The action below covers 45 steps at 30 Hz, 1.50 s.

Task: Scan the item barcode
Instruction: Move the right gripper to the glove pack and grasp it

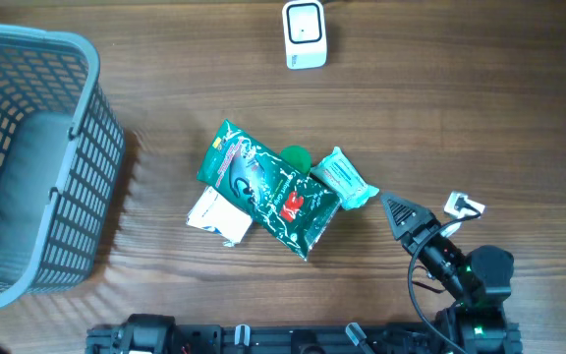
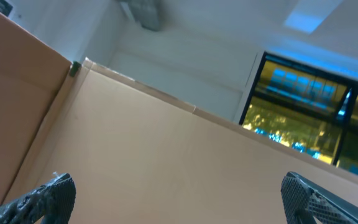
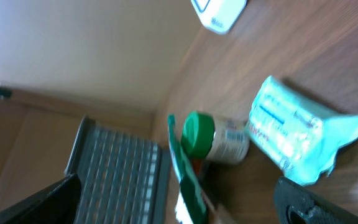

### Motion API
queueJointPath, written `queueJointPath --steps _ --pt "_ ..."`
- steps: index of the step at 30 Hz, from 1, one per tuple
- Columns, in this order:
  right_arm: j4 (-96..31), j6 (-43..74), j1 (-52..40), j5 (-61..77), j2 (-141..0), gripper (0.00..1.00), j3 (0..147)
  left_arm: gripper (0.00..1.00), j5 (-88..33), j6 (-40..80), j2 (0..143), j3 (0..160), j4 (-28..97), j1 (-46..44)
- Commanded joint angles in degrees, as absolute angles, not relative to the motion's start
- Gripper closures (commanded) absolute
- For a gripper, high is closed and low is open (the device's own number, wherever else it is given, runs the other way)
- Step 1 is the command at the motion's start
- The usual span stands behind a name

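**Overhead: right arm lined up on the pile, nothing gripped yet**

Items sit in a loose heap mid-table (image 1: pixel 480 88): green bag (image 1: pixel 268 189) on top, white packet (image 1: pixel 219 216) poking out under its left edge, green-capped bottle (image 1: pixel 296 157) tucked behind it, teal packet (image 1: pixel 344 179) on the right end, touching the bag. The heap means most faces are covered, so barcodes can't be read in place. An item has to be lifted out.

Right gripper (image 1: pixel 401 211) is just beside the teal packet, nose pointing at it, jaws wide apart and empty. Right wrist view agrees: both fingers (image 3: pixel 55 196) frame the shot at the bottom corners, with the teal packet (image 3: pixel 291 134) and the bottle (image 3: pixel 213 140) lying on its side ahead of them. My read is that the teal packet is the pick target. It's the nearest item and not pinned under something.

Scanner (image 1: pixel 305 32) stands at the far edge, well apart from the heap, window facing the pile. The picked item will need carrying over and turning code-side to it. Can't tell which face carries the code.

Grey basket (image 1: pixel 77 147) on the left is probably the drop-off after scanning.

Left gripper (image 2: pixel 176 186) is parked at the near edge, camera aimed at wall and ceiling, jaws spread, holding nothing.
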State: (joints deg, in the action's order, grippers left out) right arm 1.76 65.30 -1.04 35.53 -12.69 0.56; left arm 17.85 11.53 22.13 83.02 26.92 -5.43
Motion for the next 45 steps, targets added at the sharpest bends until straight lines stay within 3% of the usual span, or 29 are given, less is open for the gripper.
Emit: queueJointPath --steps 1,7,11,18,20,24,32,45 --pt "0.03 60.95 -1.32 40.77 -15.57 0.01 7.31 0.00 16.99 12.47 15.25 76.84 24.69 -4.97" --pt "-35.24 35.79 -1.37 27.00 -32.64 0.01 38.98 0.00 16.99 12.49 5.39 64.47 19.44 -4.97" --pt "-45.65 28.64 -6.00 18.37 -45.36 0.00 56.07 0.00 17.45 12.49 3.01 60.49 17.96 -4.97" --pt "-54.85 25.89 -36.01 -9.50 -70.50 0.00 74.61 0.00 17.67 12.47 1.37 59.83 17.34 -4.97" --pt "-55.20 22.90 -43.68 -13.93 -78.50 0.01 76.95 0.00 20.03 12.47 0.25 60.01 17.30 -4.97" --pt "-55.88 22.26 -49.17 -19.51 -87.68 0.00 76.99 0.00 21.28 12.49 0.25 59.88 17.54 -5.02" --pt "-55.27 21.12 -68.27 -36.73 -98.13 0.00 76.99 0.00 21.28 12.51 0.25 59.83 17.98 -5.02" --pt "-52.95 18.15 -77.08 -40.42 -113.08 0.00 76.97 0.00 21.28 12.49 0.25 59.83 17.30 -5.02"
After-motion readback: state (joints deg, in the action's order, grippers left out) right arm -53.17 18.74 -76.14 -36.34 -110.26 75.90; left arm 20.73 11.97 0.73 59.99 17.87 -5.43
